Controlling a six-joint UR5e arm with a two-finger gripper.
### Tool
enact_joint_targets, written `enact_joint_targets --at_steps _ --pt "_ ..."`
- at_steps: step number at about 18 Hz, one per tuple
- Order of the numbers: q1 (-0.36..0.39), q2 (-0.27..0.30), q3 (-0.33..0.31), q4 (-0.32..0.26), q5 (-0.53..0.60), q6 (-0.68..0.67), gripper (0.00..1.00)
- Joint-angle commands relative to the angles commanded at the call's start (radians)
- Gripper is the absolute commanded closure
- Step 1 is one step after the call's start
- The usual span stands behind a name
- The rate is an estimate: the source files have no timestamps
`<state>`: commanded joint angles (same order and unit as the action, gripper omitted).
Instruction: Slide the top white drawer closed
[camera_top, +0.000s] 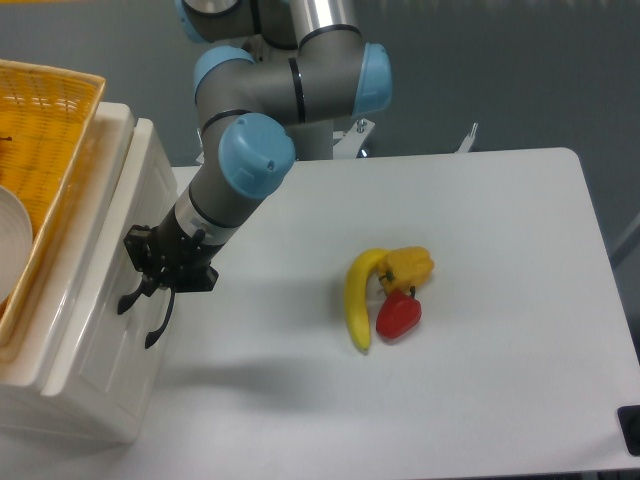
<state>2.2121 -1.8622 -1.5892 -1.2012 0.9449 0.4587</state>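
The white cabinet (100, 340) stands at the left edge with its front facing right. The top white drawer (135, 205) is its upper front panel and looks flush with the cabinet body. My gripper (143, 272) is black and sits right against this front, fingers pointing at the panel. Two black curved handles show just below it, one (128, 298) near the fingertips and one (157, 327) lower. I cannot tell whether the fingers are open or shut, as the gripper body hides them.
A yellow wicker basket (55, 110) with a white dish (12, 245) rests on top of the cabinet. On the white table (500, 250) lie a banana (358, 300), a yellow pepper (408, 268) and a red pepper (399, 315).
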Motion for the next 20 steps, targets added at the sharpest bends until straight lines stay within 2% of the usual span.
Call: enact_joint_targets --at_steps 9,16,18,20 --pt "0.011 0.002 0.009 0.002 0.000 0.004 0.98" --pt "0.122 0.012 0.009 0.000 0.020 0.017 0.88" --pt "0.149 0.012 0.011 0.000 0.050 0.024 0.81" --pt "0.175 0.012 0.011 -0.001 0.100 0.031 0.78"
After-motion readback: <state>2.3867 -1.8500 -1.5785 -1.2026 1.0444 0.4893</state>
